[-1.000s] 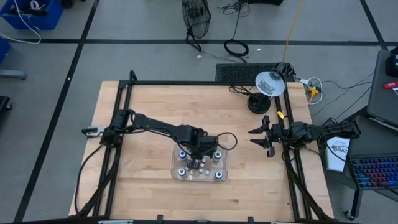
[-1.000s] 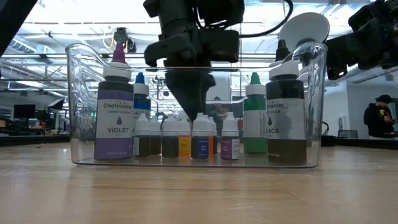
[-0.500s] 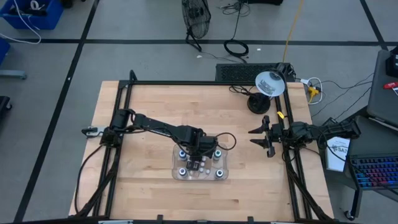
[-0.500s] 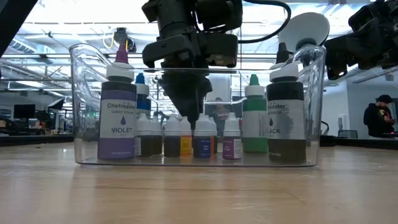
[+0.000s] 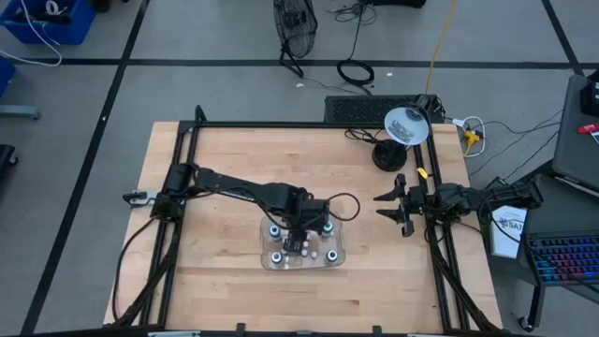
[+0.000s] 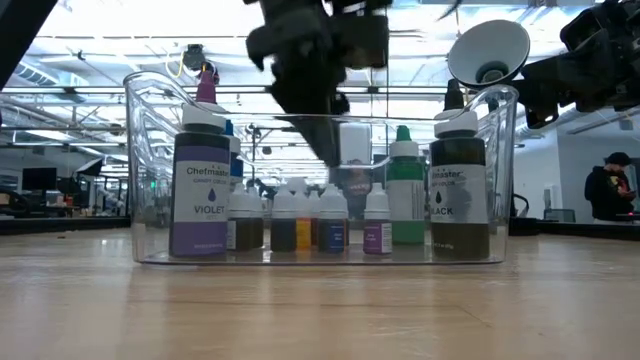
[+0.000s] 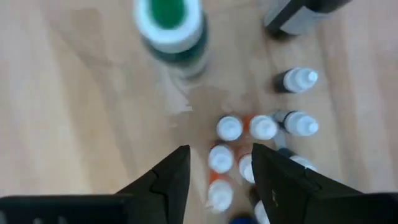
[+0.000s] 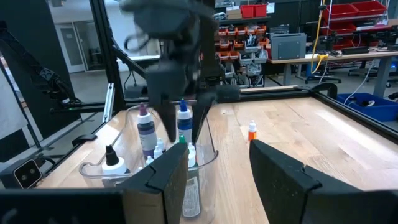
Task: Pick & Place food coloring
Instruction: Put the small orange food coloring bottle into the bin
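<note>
A clear plastic tray (image 6: 150, 130) stands on the wooden table and holds the food coloring. Tall violet (image 6: 208, 180), green (image 6: 405, 190) and black (image 6: 460, 185) bottles stand near its walls, and a row of small white-capped bottles (image 6: 300, 215) stands upright on its floor. My left gripper (image 7: 221, 152) hangs open over the small bottles (image 7: 230, 127), pointing down, fingertips just above their caps (image 6: 330, 160). One small orange bottle (image 8: 252, 132) stands alone on the table. My right gripper (image 8: 217, 162) waits open at the table's right edge (image 5: 391, 206).
A desk lamp (image 5: 404, 126) and a dark box (image 5: 365, 108) stand at the far right. Black frame rails (image 5: 187, 187) run along the table's sides. Bare wood (image 5: 225, 281) lies around the tray (image 5: 281, 264).
My left gripper has opened and risen straight up from among the small bottles, leaving them standing in the tray. The tray with its bottles has slid a little along the table.
</note>
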`<state>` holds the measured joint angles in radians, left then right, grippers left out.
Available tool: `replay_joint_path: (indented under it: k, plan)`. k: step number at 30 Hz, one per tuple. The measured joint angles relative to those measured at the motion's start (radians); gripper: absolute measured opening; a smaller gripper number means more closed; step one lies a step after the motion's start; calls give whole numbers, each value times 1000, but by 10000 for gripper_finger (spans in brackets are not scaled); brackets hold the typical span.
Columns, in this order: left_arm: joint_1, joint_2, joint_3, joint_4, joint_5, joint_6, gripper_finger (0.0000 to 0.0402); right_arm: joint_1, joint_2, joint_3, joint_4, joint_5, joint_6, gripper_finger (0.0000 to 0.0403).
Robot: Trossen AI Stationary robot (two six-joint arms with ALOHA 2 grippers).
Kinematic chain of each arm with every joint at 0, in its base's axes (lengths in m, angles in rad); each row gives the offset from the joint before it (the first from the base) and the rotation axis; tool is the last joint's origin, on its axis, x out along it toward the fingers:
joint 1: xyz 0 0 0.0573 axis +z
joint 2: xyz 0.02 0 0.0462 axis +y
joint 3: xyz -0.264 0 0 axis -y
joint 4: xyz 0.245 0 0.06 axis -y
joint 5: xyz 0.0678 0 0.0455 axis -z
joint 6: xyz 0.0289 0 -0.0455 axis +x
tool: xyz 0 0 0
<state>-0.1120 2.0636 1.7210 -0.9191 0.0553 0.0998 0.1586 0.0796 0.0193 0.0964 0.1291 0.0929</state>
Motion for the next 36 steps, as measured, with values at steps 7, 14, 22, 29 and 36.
replay_joint_path:
  k: [7,14,22,29,36]
  plan:
    - [13,-111,45,-267,-178,-57,175,0,0,0,2,0,0,160]
    - [100,-347,-196,-249,-212,-222,175,0,0,0,4,0,0,160]
    - [201,-591,-626,117,-210,-310,175,0,0,0,4,0,0,161]
    - [201,-612,-795,260,-187,-182,175,0,0,0,4,0,0,160]
    - [207,-612,-860,393,-186,-109,175,0,0,0,4,0,0,160]
